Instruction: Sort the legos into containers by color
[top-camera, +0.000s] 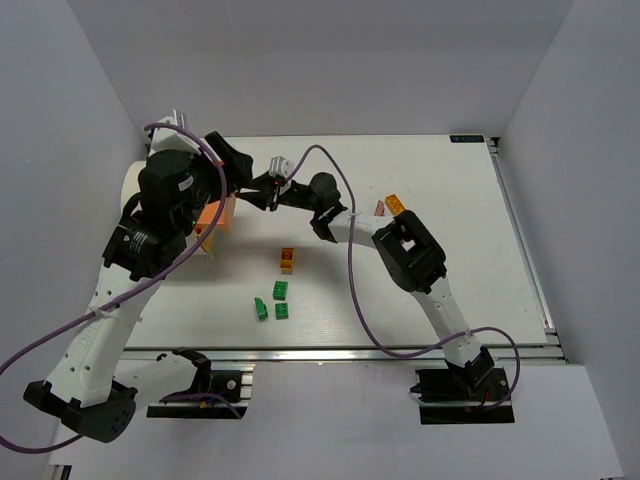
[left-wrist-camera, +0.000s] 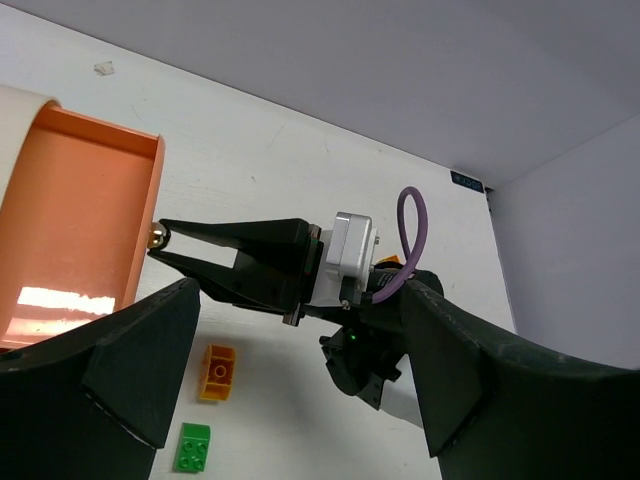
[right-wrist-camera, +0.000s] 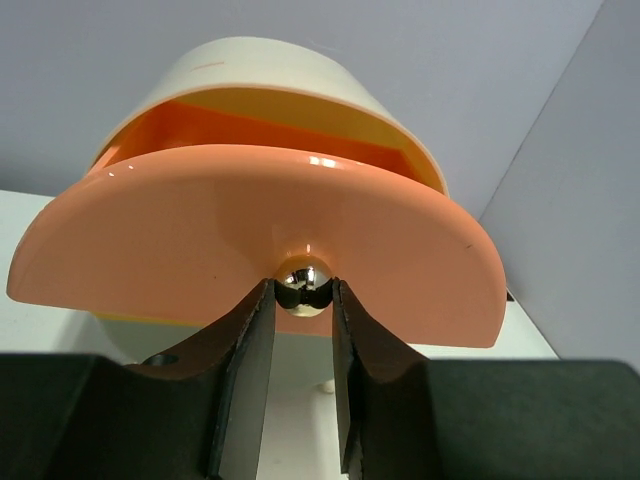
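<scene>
The bricks (top-camera: 281, 291) all lie on the table (top-camera: 450, 260); as far as the views show, none is in a drawer. One orange brick (top-camera: 288, 260) and three green bricks (top-camera: 284, 311) sit together near the middle. Another orange brick (top-camera: 397, 205) lies further right, beside the right arm, and next to it is a small pale piece (top-camera: 381, 208) whose colour I cannot tell.

The cream drum (right-wrist-camera: 270, 70) stands at the left side. Its orange drawer (right-wrist-camera: 200, 220) is pulled out, and the part of its inside that shows is empty. The right gripper (right-wrist-camera: 303, 292) is closed narrow on the brass knob (right-wrist-camera: 303, 280) of this drawer. The left gripper (left-wrist-camera: 302, 300) hangs wide open beside the drawer and holds nothing.

I judge that the sorting is only prepared: one drawer is open, and every visible brick is yet to be moved.
</scene>
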